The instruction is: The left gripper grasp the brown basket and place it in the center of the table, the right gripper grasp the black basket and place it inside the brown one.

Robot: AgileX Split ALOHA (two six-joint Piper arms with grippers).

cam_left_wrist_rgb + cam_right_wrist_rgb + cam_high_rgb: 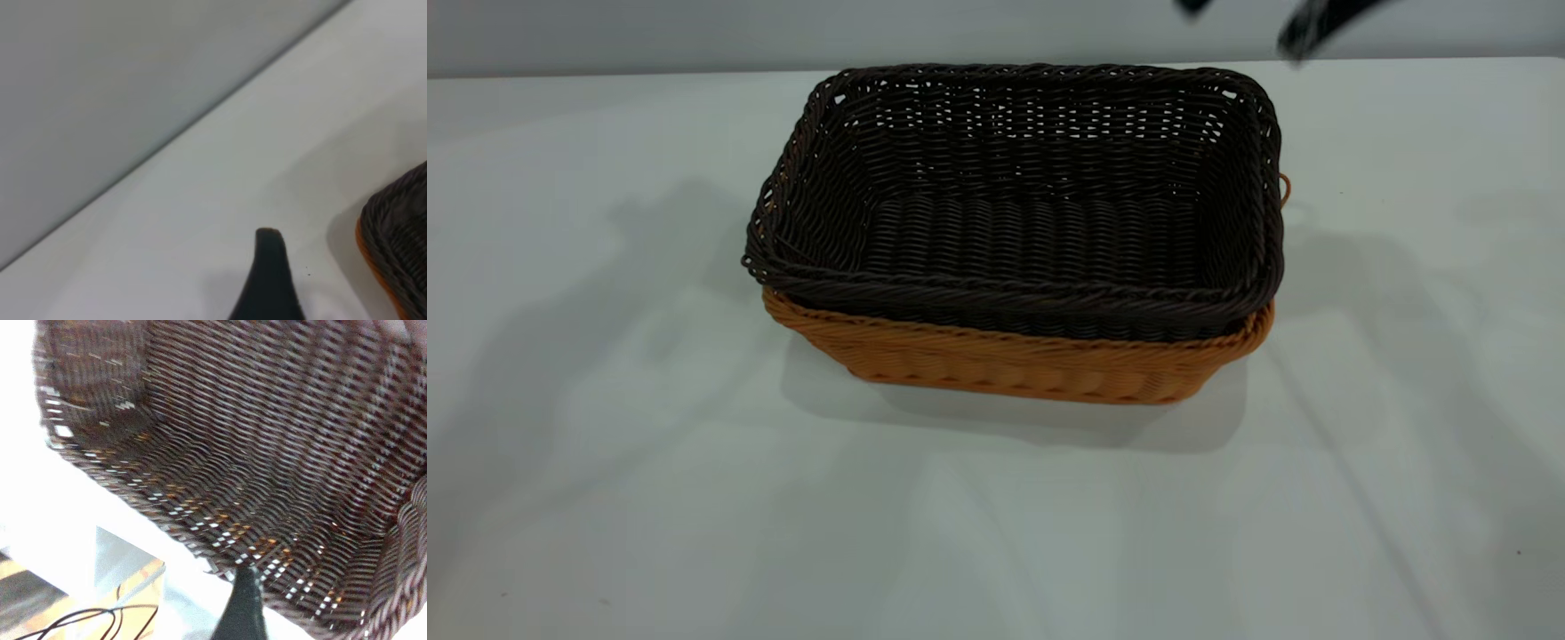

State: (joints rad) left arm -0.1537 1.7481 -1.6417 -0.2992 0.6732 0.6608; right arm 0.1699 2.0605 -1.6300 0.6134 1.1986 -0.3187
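Exterior view, steeply from above. The rectangular, very dark brown-black woven wicker basket [1040, 204] sits nested inside the rectangular orange-brown woven wicker basket [1014, 360]. The dark braided rim stands above the orange rim, and only the near wall and one small loop handle at the right short end of the orange-brown basket show. The nested pair rests on the plain pale grey-white tabletop [605, 498], about midway across it and nearer its far edge.

The right gripper [1316, 25] appears as a blurred black shape above and beyond the right far corner of the black basket, clear of it; whether its pincer is spread or pressed together cannot be told.

Left wrist view: one black fingertip of the left gripper [270, 280] hangs over bare tabletop, with a corner of the nested baskets near it but apart; its pincer state cannot be told.

Right wrist view: the black basket's woven interior lies below one dark fingertip [243, 607].
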